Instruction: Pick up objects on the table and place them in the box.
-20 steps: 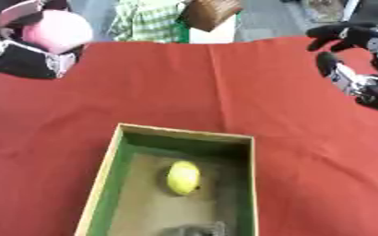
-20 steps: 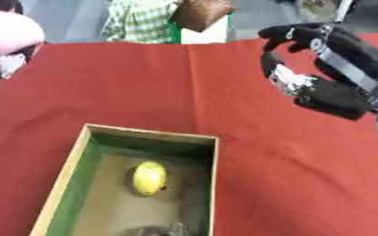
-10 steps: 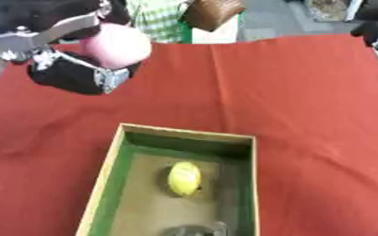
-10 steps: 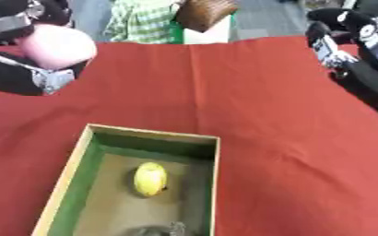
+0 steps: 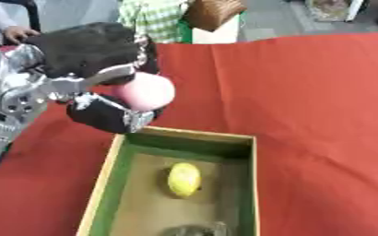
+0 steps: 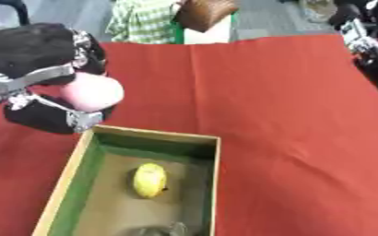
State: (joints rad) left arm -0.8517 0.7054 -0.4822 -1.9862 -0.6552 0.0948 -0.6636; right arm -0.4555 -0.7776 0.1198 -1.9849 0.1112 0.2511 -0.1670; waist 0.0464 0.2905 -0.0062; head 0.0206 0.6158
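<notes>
Now the left hand [image 5: 95,83] holds a pink ball [image 5: 144,91] just above the far left corner of the box [image 5: 103,184].

Its fingers [image 5: 103,117] and thumb curl round the ball from above and below, the arm coming in from the left over the red worktop [image 5: 305,92]. The ball is smooth, pale pink and partly covered by the hand. Inside the wooden, green-lined box lies a yellow lemon-shaped object [image 5: 183,179]; a dark, blurred thing [image 5: 194,229] at the near end is cut off by the edge. The right hand [image 6: 368,32] shows only in part at the upper right corner, and whether its fingers are spread or curled cannot be told.
</notes>
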